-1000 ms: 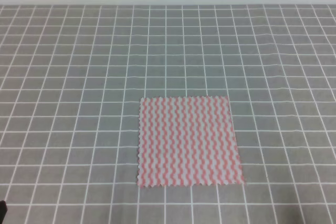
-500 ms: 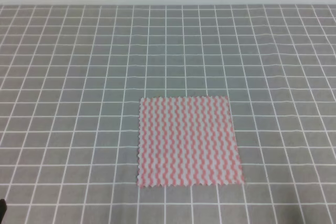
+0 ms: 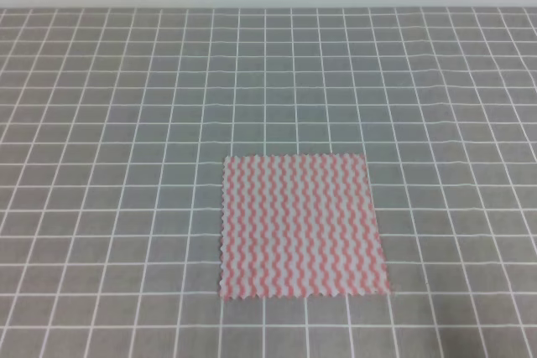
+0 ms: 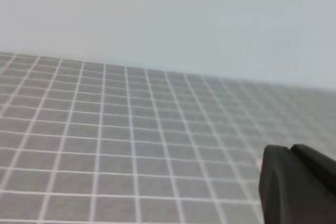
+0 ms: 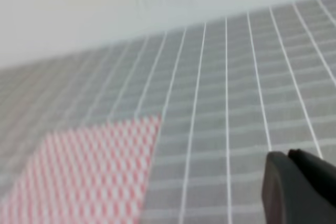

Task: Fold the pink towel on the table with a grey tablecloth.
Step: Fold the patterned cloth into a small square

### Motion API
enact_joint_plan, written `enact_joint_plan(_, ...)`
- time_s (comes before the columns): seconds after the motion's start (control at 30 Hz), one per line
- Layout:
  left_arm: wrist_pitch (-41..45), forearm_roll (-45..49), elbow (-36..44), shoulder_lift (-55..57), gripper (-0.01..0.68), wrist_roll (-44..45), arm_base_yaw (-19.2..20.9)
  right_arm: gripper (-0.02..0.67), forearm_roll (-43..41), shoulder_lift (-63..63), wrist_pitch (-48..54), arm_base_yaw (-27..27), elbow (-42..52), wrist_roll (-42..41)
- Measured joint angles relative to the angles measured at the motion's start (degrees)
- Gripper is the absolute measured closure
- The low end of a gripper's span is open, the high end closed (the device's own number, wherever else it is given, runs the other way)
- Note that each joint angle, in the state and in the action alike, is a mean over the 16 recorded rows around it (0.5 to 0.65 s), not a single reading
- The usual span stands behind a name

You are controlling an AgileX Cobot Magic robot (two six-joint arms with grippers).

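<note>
Left gripper (image 4: 296, 184): only dark finger part visible at lower right of left wrist view, above table with grey tablecloth (image 3: 101, 123); jaw state cannot be told. Pink towel (image 3: 302, 225): flat, unfolded, toward near edge of table, slightly right of middle. Right gripper (image 5: 296, 187): dark finger part at lower right of right wrist view, jaw state unclear; towel corner lies well left of it.

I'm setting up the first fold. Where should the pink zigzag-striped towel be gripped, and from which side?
Probably at a near corner. The thin square pink-and-white zigzag towel lies fully flat on the grey grid-printed tablecloth, so only its pinked edges offer anything to pinch. Come in low from the near side, slide one of the fingers under the corner, then lift it toward the far edge.
</note>
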Motion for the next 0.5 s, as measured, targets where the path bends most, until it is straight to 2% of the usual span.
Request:
enact_joint_plan(0.37, -2.7, -3.4, -0.1, 0.1, 0.676, -9.3, 0.0, 0.666, 18.9, -0.2, -6.8, 0.0, 0.4, 0.0)
enact_joint_plan(0.5, -2.8, -4.0, 0.1, 0.0, 0.676, -11.2, 0.0, 0.666, 23.3, -0.1, -7.7, 0.0, 0.4, -0.1)
